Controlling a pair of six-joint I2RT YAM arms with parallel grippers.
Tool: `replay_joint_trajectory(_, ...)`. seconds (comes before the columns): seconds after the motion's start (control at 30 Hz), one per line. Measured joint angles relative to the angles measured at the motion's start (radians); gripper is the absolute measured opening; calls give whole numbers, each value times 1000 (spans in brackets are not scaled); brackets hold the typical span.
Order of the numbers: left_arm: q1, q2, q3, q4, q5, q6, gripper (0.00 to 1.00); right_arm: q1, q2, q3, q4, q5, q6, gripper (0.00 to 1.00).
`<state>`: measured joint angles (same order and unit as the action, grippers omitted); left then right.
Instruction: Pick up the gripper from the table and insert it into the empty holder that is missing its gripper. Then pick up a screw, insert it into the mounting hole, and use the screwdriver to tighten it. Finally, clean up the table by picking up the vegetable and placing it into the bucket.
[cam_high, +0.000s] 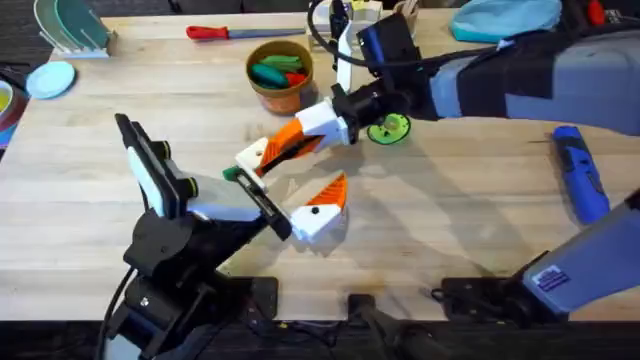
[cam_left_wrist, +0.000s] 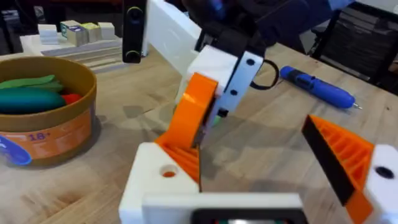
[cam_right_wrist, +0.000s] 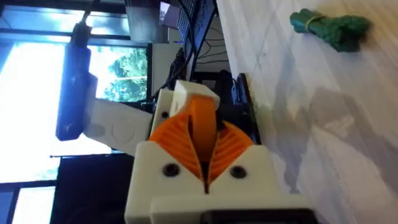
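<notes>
**Seating the orange finger: the first step is in hand**

My right gripper (cam_right_wrist: 205, 146) is clenched on the small orange plastic wedge-shaped finger (cam_left_wrist: 196, 112). I have reached across the middle of the table and hold it against the small white plastic holder block (cam_left_wrist: 152, 183). The block is the far-side finger mount of my left gripper (cam_high: 290, 185), whose jaws stand spread wide. The other jaw, on the near side, already carries its ribbed orange pad. In the left wrist view the wedge's lower edge meets the holder beside the round mounting hole, but I cannot tell whether it is fully home.

I judge the next move to be opening my right gripper, with the left arm held steady, to leave the wedge in the holder.

The blue pen-shaped power screwdriver (cam_high: 582, 175) lies untouched at the right. The round tan-and-orange bucket (cam_high: 262, 98) stands at the far side. The green leafy vegetable (cam_right_wrist: 333, 28) lies on the table.
</notes>
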<state>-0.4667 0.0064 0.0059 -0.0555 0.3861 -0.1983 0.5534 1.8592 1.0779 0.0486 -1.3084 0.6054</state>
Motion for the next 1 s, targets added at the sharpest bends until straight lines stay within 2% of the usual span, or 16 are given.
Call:
replay_joint_trajectory(0.3,6,0,0,-1,-20,-14,993,16,8,2,55,29,50,21)
replay_joint_trajectory(0.4,6,0,0,-1,-19,-16,993,18,8,2,54,28,54,194)
replay_joint_trajectory(0.53,3,0,0,1,-2,-15,993,26,8,2,51,20,53,351)
replay_joint_trajectory(0.67,0,0,0,2,15,-11,993,24,9,2,48,-7,53,451)
replay_joint_trajectory(0.87,-11,0,0,3,47,-8,993,6,9,2,49,-31,54,504)
replay_joint_trajectory(1.0,-11,0,0,3,51,-8,993,-9,9,2,49,-34,54,589)
